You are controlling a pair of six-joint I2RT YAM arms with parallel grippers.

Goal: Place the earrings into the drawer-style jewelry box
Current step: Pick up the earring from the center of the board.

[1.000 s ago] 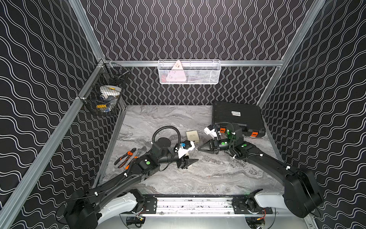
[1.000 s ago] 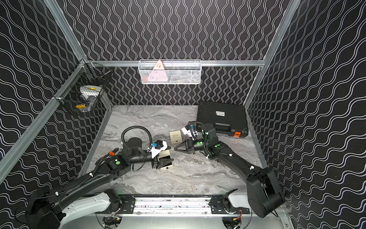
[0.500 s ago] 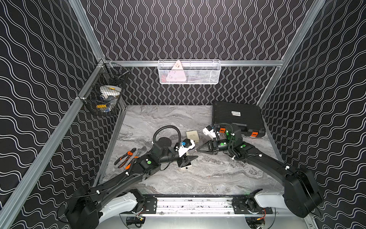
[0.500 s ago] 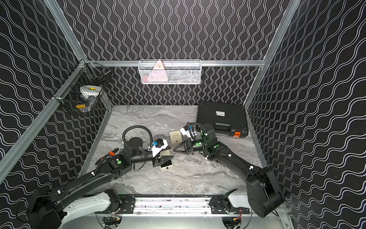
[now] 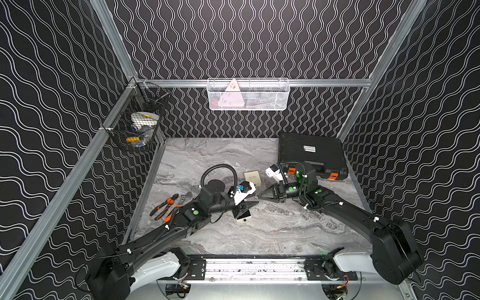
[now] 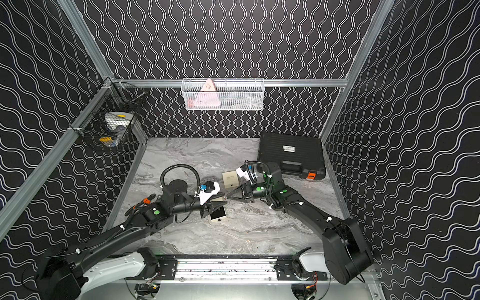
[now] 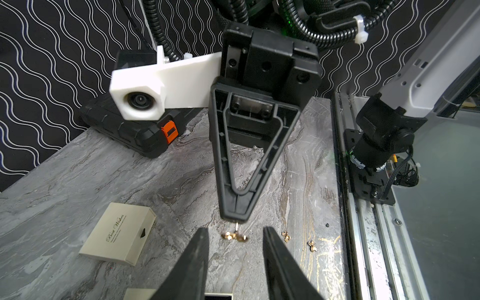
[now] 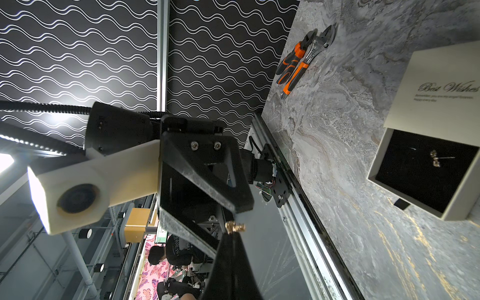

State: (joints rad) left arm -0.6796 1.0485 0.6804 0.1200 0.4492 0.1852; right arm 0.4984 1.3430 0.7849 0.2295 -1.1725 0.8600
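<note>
The walls (image 5: pixel 246 39) are black with white wavy double lines, and the table (image 5: pixel 259 233) is grey marble with paler veins and a few gold streaks. The jewelry box (image 8: pixel 436 85) is cream with dark script lettering, its drawer (image 8: pixel 415 179) is lined in black, and the earrings (image 7: pixel 228 235) are gold. The case (image 5: pixel 311 153) is black with orange latches (image 5: pixel 332 176), the pliers (image 5: pixel 162 207) have orange-and-black handles, and the wire basket (image 5: pixel 259 102) is white.

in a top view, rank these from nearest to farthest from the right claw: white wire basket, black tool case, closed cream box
1. closed cream box: mid-table, just past the tip of the right claw, toward the back.
2. black tool case: back right corner of the table.
3. white wire basket: hung up on the back wall, plainly farthest.
</note>
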